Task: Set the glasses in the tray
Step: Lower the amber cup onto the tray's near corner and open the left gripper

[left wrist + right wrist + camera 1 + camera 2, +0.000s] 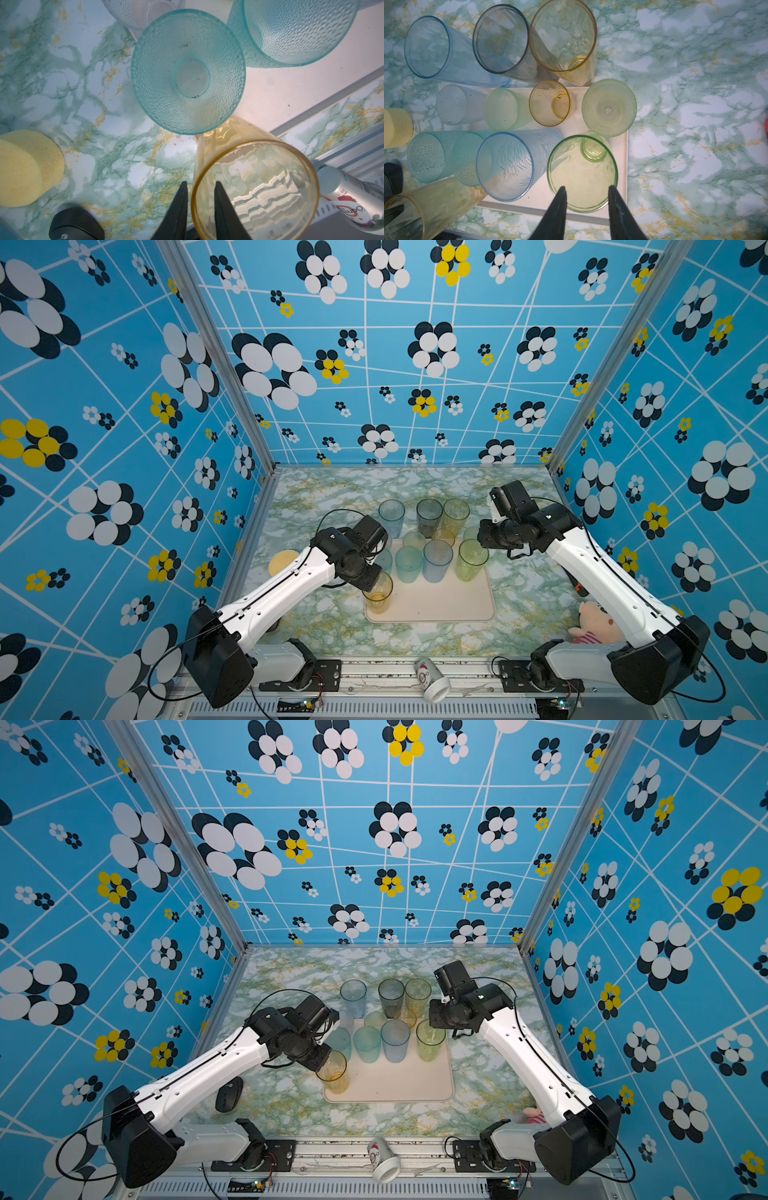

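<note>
At the near left corner of the large flat cream-pink rectangular tray, a tall translucent amber tumbler is standing on its base, just inside the low rim. The left gripper is reaching down over it. In the left wrist view one black finger is sitting outside the amber wall and the other inside the mouth. A gap is showing between the inner finger and the rim, so the fingers are straddling the wall loosely rather than pinching it.

The right gripper is hovering above a tall green tumbler at the tray's right edge, its fingers spread apart with nothing between them.

More glasses are standing in the tray: a tall ribbed blue tumbler, a dimpled teal tumbler, a short pale green tumbler and a small amber tumbler. A second dimpled teal glass is standing at the tray's left edge; I cannot tell whether its base is on the tray or on the marble-patterned table. Behind the tray, three tall tumblers are standing in a row on the table: blue, smoky grey and amber-yellow. A pale yellow thick round block is standing on the table to the left of the tray.
</note>
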